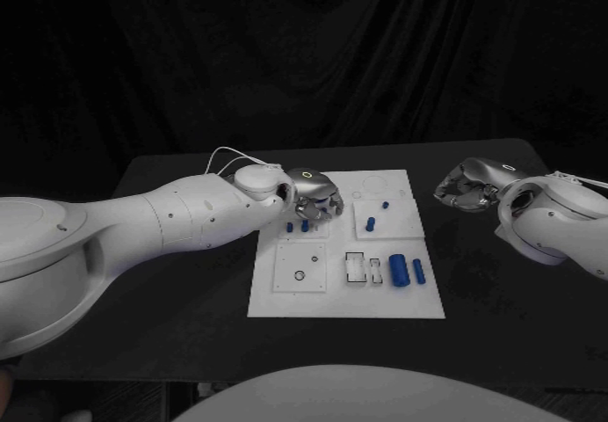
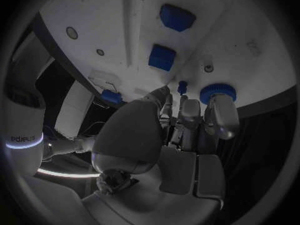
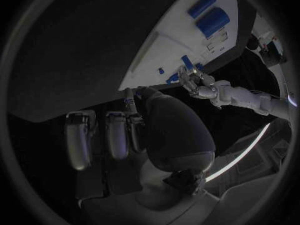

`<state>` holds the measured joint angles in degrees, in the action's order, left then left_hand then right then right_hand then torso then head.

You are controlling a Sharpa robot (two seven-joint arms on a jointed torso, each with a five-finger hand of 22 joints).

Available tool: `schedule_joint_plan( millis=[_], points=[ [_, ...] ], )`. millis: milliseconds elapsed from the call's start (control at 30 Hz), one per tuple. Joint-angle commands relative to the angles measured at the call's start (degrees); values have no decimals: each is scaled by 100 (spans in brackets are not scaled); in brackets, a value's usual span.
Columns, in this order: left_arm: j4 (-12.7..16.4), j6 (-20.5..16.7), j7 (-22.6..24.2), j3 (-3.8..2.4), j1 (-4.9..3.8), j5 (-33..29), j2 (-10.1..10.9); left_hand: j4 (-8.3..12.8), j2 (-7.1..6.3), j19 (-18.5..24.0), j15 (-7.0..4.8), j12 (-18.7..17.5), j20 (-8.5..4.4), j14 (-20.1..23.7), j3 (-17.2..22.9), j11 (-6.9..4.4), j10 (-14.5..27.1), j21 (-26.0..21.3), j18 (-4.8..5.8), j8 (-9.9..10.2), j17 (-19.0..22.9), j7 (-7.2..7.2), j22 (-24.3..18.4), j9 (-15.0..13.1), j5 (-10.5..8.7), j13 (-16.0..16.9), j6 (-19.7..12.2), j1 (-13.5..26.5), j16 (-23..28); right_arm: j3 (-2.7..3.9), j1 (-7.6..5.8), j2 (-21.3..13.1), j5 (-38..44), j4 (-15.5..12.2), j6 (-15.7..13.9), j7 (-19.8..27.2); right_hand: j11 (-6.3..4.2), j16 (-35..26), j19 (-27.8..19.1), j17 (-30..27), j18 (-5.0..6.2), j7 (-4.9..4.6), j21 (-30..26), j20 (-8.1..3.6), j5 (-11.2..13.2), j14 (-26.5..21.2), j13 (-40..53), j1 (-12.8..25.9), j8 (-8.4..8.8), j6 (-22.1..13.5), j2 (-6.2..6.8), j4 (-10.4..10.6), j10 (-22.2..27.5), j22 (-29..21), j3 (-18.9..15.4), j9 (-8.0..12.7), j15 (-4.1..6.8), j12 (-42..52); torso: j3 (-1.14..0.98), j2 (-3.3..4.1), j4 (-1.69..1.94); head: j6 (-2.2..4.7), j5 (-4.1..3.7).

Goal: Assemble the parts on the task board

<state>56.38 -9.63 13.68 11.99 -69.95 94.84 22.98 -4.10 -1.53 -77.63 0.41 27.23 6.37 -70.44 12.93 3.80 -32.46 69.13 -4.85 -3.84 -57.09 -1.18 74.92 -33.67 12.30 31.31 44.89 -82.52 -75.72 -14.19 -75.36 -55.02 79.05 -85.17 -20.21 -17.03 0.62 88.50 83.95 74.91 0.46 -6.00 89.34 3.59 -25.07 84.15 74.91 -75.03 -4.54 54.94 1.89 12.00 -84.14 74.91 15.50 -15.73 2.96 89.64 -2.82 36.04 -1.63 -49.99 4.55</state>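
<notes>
While the left hand hangs over the far left part of the task board, its fingers curl downward close together, and whether they pinch anything cannot be told. Small blue pegs stand just under its fingertips; another blue peg stands to its right. Two blue cylinders lie nearer the robot, beyond the hand's reach side. Off the board's right edge, the right hand hovers above the black table, fingers curled loosely, holding nothing.

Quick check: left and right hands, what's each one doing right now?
Left hand: over the task board; whether it holds anything cannot be told.
Right hand: fingers curled, holding nothing, off the board.
</notes>
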Motion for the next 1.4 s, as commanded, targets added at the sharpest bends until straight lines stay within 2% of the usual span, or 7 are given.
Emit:
schedule_joint_plan(
  millis=[33,500,933,1200,1400],
  points=[
    [-7,-38,-61,6,24,45,20,-8,-1,-35,40,-37,5,6,31,4,-53,2,20,-6,5,-11,897,16,28,-10,46,39,-28,3,7,2,20,6,1,-9,28,-13,566,1306,-27,-14,3,-7,-19,537,1509,-29,20,21,14,-4,-586,1485,35,1,-12,36,-2,-2,8,-1,-17],
    [-36,-240,-208,6,25,45,78,46,-108,-54,59,0,14,0,52,39,-115,25,26,37,24,27,904,143,42,4,-36,60,-35,3,8,12,20,20,37,-17,28,-15,562,1303,-25,-15,-4,-7,-22,536,1509,-28,22,17,15,-5,-586,1482,36,2,-12,36,-2,0,11,-1,-18],
    [-20,-211,-183,7,31,45,123,45,-112,-52,62,28,20,18,62,36,-122,17,24,24,64,13,902,195,-13,29,-78,97,-23,3,8,23,20,30,60,-25,27,-18,561,1299,-24,-15,-6,-7,-25,535,1509,-28,25,12,16,-7,-586,1481,39,3,-12,36,-2,2,10,-1,-11],
    [-2,-237,-84,7,36,45,118,39,-69,-54,29,108,10,-3,112,-25,-256,13,22,-32,55,9,902,230,-77,72,87,134,-39,3,8,39,20,48,72,-30,27,-18,561,1299,-24,-15,-6,-7,-25,535,1509,-28,25,12,16,-7,-586,1481,39,3,-12,36,-2,-2,11,-1,1],
    [-10,-259,-40,7,44,45,107,49,-38,-54,-13,124,-10,-16,182,-87,-399,9,21,-51,49,12,903,252,-41,57,200,122,-52,3,8,35,20,47,81,-38,27,-18,561,1299,-24,-15,-6,-7,-25,535,1509,-28,25,12,16,-7,-586,1481,39,3,-12,36,-5,-1,14,-1,4]
  ],
)
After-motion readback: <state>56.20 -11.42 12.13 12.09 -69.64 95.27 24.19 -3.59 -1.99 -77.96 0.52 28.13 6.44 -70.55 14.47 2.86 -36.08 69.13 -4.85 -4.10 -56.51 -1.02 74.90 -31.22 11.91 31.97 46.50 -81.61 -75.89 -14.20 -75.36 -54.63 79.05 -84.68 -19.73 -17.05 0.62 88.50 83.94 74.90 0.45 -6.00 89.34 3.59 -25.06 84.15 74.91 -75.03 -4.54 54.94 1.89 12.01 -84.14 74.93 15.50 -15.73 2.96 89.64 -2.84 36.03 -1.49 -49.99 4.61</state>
